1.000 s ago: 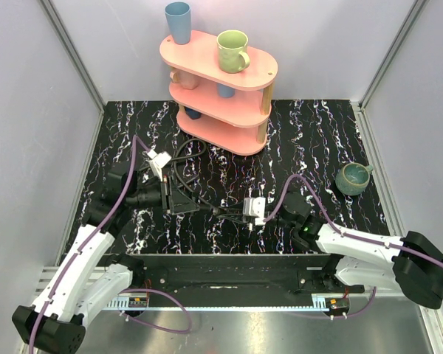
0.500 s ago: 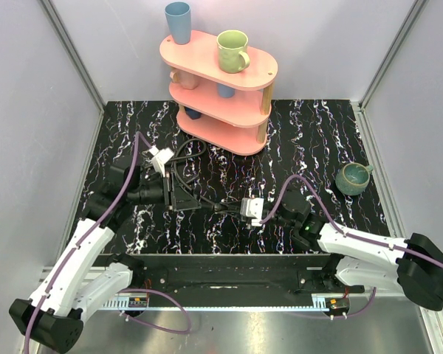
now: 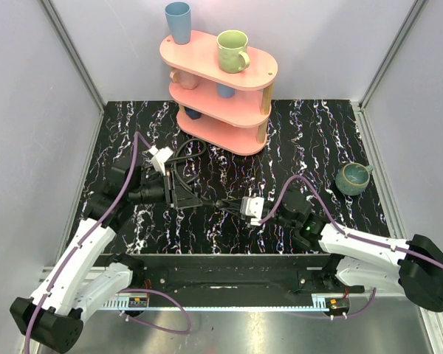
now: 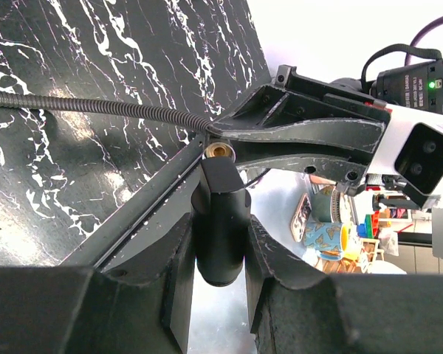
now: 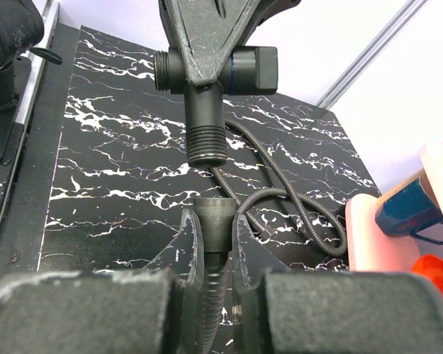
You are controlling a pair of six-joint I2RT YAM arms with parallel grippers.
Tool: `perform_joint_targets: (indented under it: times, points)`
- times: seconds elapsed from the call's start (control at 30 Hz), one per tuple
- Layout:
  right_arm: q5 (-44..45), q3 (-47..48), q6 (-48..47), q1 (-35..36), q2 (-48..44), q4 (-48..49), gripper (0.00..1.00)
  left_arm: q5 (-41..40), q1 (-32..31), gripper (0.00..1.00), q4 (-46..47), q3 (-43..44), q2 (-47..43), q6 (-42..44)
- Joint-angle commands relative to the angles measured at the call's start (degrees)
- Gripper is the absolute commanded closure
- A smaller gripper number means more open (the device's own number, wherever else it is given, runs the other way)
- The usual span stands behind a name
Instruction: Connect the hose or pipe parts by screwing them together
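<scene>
Back centre blocked by pink shelf [image 3: 218, 88]. Between shelf and left gripper [image 3: 180, 196] lies hose loop [image 5: 310, 208]. In the middle, threaded fitting [image 5: 207, 133] and knurled hose end [image 5: 215, 210] nearly meet, right gripper [image 5: 215, 227] at the hose end: tight. Bare tabletop [image 3: 310, 140] right of shelf; mug [image 3: 352, 178] near right wall.

We read no text, label, brand or number anywhere. Small board [image 3: 136, 300] on the near rail, left side: markings too small for us. Patterned cup [image 4: 326, 236] in the left wrist view: print blurred, unreadable.
</scene>
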Motion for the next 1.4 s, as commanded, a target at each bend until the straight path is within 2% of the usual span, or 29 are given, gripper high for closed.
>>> perform_joint_targets:
  times: [0.0, 0.17, 0.7, 0.8, 1.07, 1.37]
  points:
    - [3.27, 2.88, -1.95, 0.69, 0.16, 1.74, 1.0, 0.12, -0.17, 1.0, 4.11, 0.79, 1.68, -3.41]
    - [3.36, 4.37, -2.65, 1.66, 0.68, 1.3, 1.0, 1.62, -0.25, 1.0, 8.31, -0.61, 2.13, -5.87]
    - [2.13, 5.69, -3.44, 3.51, 2.53, -1.25, 1.0, 2.23, -0.61, 1.0, 9.91, -4.57, 5.38, -3.33]
    - [2.04, 6.48, -3.45, 3.59, 3.49, -2.74, 1.0, 2.93, -0.69, 1.0, 11.31, -5.18, 5.73, -4.03]
    - [-0.86, 4.72, -1.78, 3.68, 4.73, 0.86, 1.0, 2.32, -0.78, 1.0, 14.65, -6.59, 6.96, -6.22]
    - [0.45, 5.78, -2.3, 3.68, 4.64, -1.51, 1.0, 2.85, -0.87, 1.0, 15.97, -8.08, 7.83, -7.81]
